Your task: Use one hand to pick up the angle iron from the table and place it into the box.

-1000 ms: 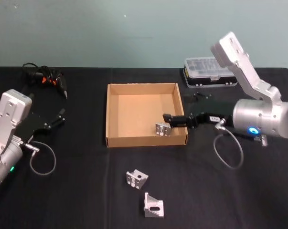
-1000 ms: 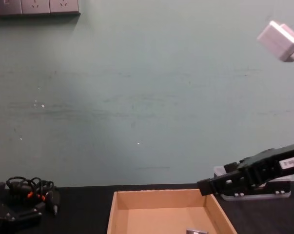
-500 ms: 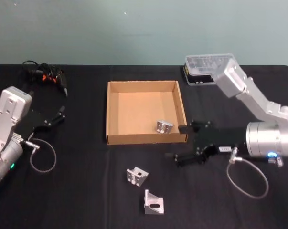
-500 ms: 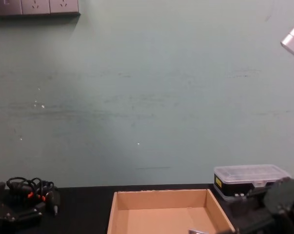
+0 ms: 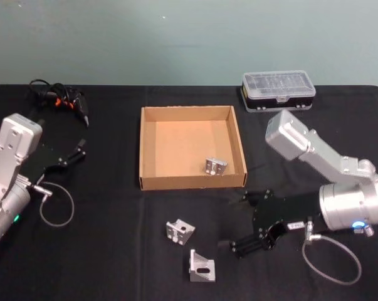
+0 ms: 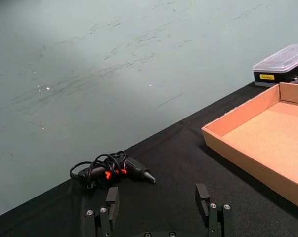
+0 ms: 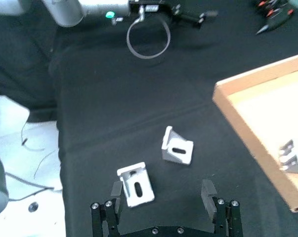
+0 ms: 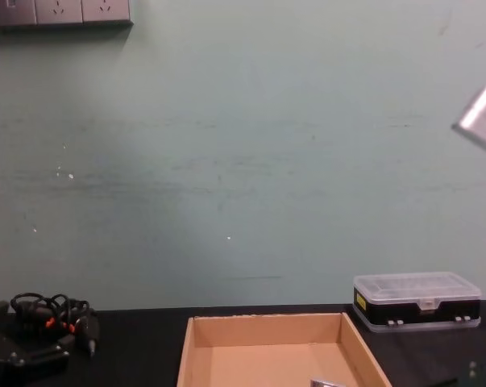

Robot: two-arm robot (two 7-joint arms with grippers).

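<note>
Two angle irons lie loose on the table (image 5: 113,263) in the head view, the left angle iron (image 5: 180,231) and the front angle iron (image 5: 202,266), between the cardboard box (image 5: 192,183) and the table's front edge; a third angle iron (image 5: 215,166) sits in the box's front right corner. The right gripper (image 5: 239,221) hovers just right of them, spread wide, apparently lining up a grasp. The left gripper (image 5: 73,155) is parked near the left edge, its wrist view showing wide-spread fingers (image 6: 203,197). In the right wrist view, the front angle iron lies just ahead of one finger (image 7: 116,190).
</note>
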